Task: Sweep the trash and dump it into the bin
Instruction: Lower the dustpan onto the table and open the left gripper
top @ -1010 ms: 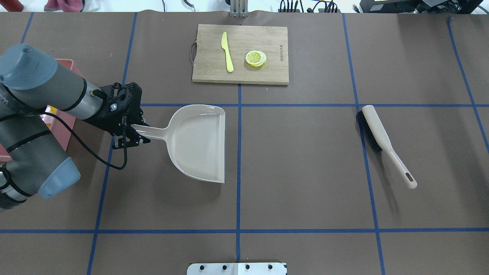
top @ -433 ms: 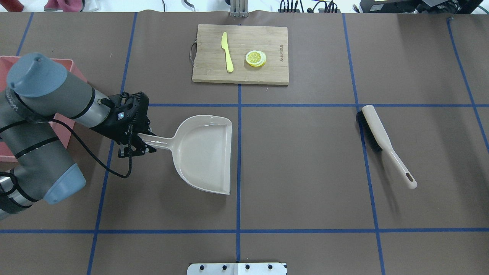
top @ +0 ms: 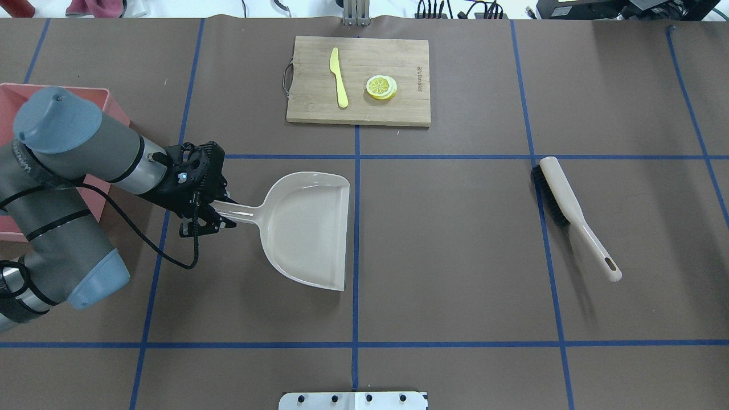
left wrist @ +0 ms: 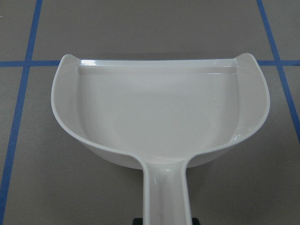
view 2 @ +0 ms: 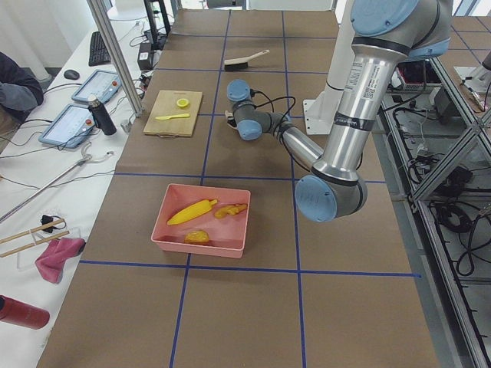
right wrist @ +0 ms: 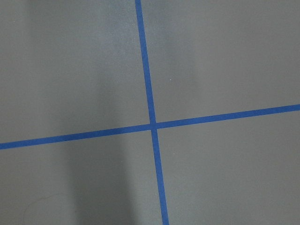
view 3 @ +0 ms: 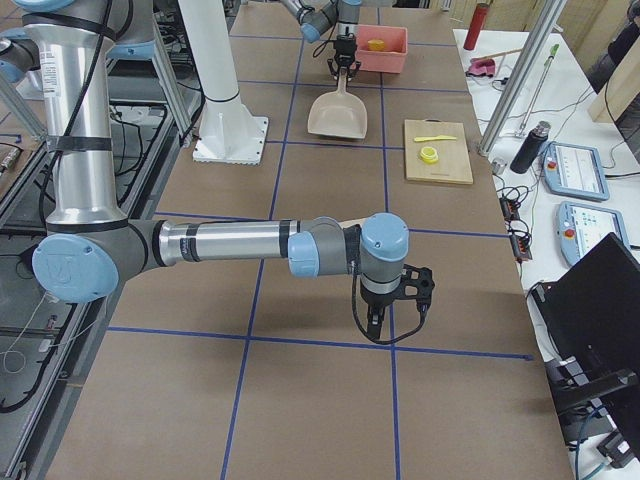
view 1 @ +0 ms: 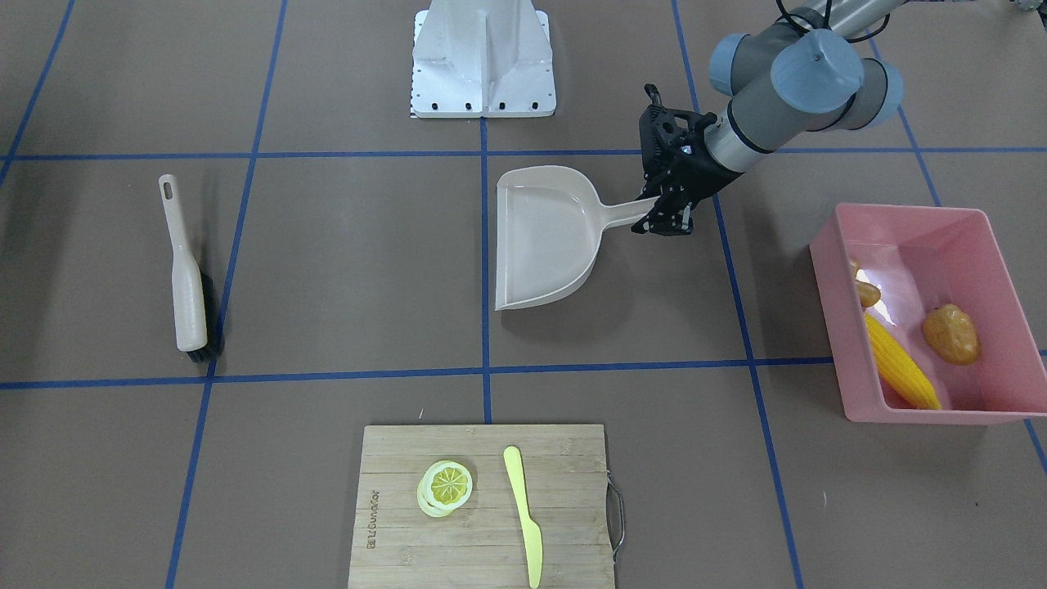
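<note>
Pink bin: holds all the trash, that is the corn, the potato and the ginger.
Risk: the empty dustpan may not sit flat yet; an early release could let it drop and slide.
Trash to dustpan: well apart, with the bin beyond the handle end.
Left gripper: clamped on the dustpan handle.
Right gripper: wide open.

Overhead, the left arm covers most of the bin and all its contents.
</note>
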You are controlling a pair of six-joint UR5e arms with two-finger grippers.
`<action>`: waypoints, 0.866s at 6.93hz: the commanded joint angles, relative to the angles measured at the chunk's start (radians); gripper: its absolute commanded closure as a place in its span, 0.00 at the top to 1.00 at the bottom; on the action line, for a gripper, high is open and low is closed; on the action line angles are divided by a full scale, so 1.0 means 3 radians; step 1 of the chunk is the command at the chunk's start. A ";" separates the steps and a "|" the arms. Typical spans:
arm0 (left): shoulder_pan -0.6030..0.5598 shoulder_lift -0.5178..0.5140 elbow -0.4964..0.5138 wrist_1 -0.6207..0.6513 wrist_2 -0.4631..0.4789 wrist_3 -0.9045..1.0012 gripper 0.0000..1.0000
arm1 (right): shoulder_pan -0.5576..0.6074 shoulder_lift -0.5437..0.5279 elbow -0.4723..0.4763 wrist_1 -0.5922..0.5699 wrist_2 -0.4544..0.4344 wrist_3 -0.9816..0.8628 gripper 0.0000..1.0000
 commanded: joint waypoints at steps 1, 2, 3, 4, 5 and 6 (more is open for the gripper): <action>0.0034 0.0013 0.0047 -0.0112 0.0017 -0.0005 0.01 | -0.0010 -0.0016 -0.0006 0.0004 -0.0001 0.0000 1.00; 0.0039 0.0028 0.0052 -0.0158 0.0017 -0.0015 0.09 | -0.0016 -0.0016 -0.0031 0.0024 -0.0001 0.0000 1.00; 0.0044 0.0029 0.0057 -0.0159 0.0017 -0.0025 0.14 | -0.0021 -0.0016 -0.0032 0.0030 -0.0001 0.0000 1.00; 0.0044 0.0029 0.0088 -0.0169 0.0017 -0.0020 0.26 | -0.0021 -0.0016 -0.0032 0.0030 -0.0001 0.0000 1.00; 0.0044 0.0029 0.0103 -0.0169 0.0022 -0.0020 0.38 | -0.0026 -0.0016 -0.0037 0.0030 -0.0001 0.0000 1.00; 0.0044 0.0034 0.0108 -0.0169 0.0017 -0.0025 0.51 | -0.0031 -0.0016 -0.0032 0.0030 -0.0006 0.0000 1.00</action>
